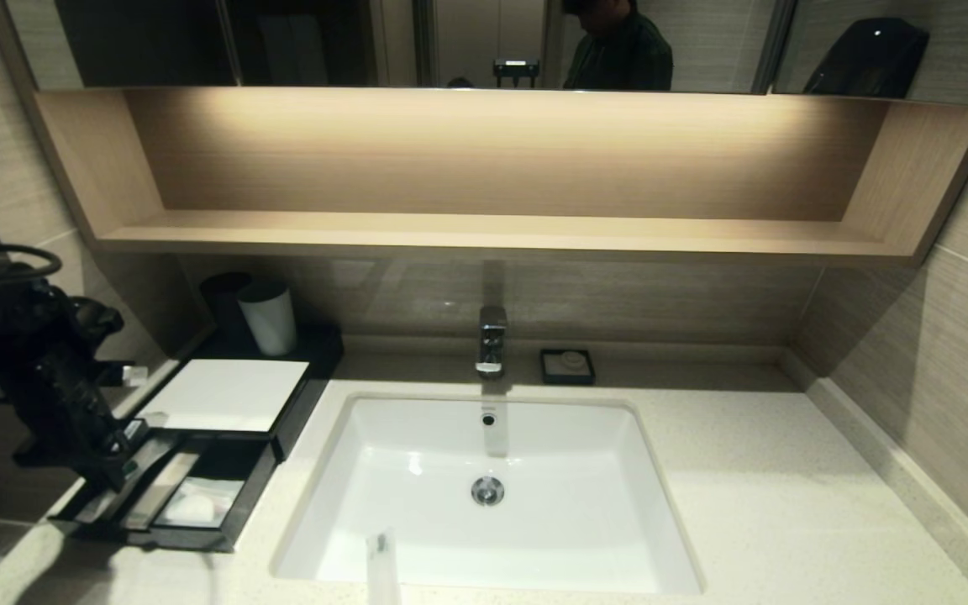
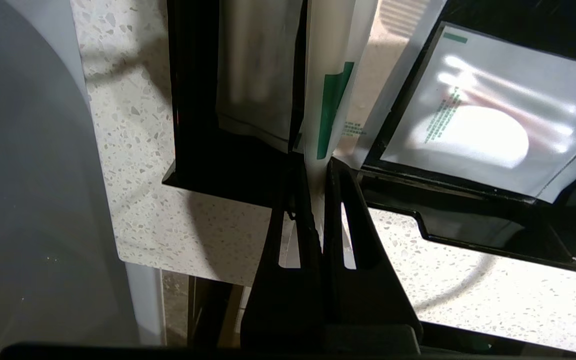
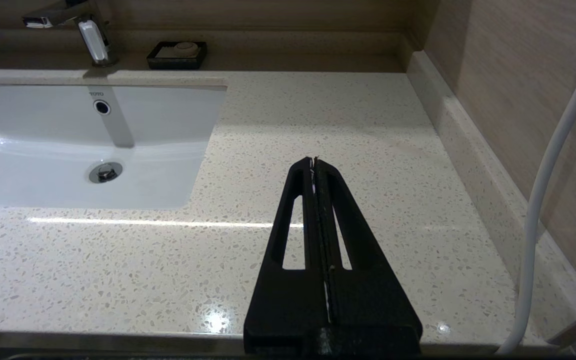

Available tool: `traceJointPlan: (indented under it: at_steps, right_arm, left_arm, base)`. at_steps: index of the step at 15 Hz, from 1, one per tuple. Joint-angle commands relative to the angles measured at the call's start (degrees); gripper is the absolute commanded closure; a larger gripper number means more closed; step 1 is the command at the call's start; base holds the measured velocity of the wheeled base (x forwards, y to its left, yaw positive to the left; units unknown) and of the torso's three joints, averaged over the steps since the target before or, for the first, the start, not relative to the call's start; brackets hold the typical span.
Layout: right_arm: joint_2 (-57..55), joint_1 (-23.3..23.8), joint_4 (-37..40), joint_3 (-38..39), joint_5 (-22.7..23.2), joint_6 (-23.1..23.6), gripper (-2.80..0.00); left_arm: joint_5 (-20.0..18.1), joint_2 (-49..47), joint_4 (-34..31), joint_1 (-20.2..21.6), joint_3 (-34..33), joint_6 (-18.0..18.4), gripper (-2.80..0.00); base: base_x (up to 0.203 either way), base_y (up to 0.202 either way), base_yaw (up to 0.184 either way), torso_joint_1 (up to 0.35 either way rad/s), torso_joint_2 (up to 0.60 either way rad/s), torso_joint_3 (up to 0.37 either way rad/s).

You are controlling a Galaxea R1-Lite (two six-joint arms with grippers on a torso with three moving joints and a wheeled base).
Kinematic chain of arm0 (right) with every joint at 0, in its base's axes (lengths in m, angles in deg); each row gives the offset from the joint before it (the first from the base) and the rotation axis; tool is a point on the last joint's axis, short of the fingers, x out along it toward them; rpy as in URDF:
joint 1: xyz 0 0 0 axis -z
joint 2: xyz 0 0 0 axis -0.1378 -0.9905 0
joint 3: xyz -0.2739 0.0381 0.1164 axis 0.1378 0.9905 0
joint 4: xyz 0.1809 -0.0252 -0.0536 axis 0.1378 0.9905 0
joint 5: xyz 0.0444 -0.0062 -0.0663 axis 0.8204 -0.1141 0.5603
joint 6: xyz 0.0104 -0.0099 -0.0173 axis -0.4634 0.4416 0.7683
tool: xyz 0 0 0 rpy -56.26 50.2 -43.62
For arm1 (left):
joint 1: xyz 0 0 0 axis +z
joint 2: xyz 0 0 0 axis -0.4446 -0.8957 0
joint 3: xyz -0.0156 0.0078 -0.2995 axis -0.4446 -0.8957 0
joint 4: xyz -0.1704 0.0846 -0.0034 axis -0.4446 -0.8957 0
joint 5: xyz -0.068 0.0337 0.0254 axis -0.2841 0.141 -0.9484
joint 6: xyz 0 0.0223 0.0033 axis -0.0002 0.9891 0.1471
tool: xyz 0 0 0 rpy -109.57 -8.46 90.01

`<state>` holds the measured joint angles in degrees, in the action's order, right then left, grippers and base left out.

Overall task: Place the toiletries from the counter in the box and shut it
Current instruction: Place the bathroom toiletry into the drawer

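Lower left of the head view: my left gripper (image 2: 316,200), clamped on a long packet (image 2: 329,85), holds it over the box's (image 1: 223,395) open drawer (image 1: 236,512); other packets lie inside, closing remains. My right gripper (image 3: 314,165) idles, fingers together.

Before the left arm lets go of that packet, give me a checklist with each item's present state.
1. Left gripper shut on the long narrow pale plastic packet with a green stripe: ok.
2. Low black rectangular box's drawer pulled open: ok.
3. Packet over the drawer: ok.
4. Square clear packet holding a white round item already inside: ok.
5. Packet lying flat in the drawer: cannot tell.
6. Right gripper shut, over bare beige speckled counter: ok.
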<state>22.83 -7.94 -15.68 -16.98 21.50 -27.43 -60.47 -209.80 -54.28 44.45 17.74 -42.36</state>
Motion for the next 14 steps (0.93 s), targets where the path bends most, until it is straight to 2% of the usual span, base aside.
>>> traceJointPlan:
  at_steps: [1, 5, 14]
  right_arm:
    - [0.0, -0.05, 0.0, 0.01, 0.0, -0.01, 0.0]
    - [0.0, -0.06, 0.0, 0.01, 0.0, -0.01, 0.0]
    - [0.0, -0.01, 0.0, 0.01, 0.0, -0.01, 0.0]
  left_arm:
    - [0.04, -1.12, 0.3, 0.03, 0.08, 0.12, 0.0]
    - [-2.39, -1.77, 1.13, 0.05, 1.96, 0.23, 0.0]
    - [-2.35, -4.22, 2.77, 0.05, 4.23, 1.44, 0.0]
  base:
    - [0.0, 0.0, 0.0, 0.0, 0.0, 0.0]
    - [0.0, 0.0, 0.0, 0.0, 0.0, 0.0]
    - [0.0, 0.0, 0.0, 0.0, 0.0, 0.0]
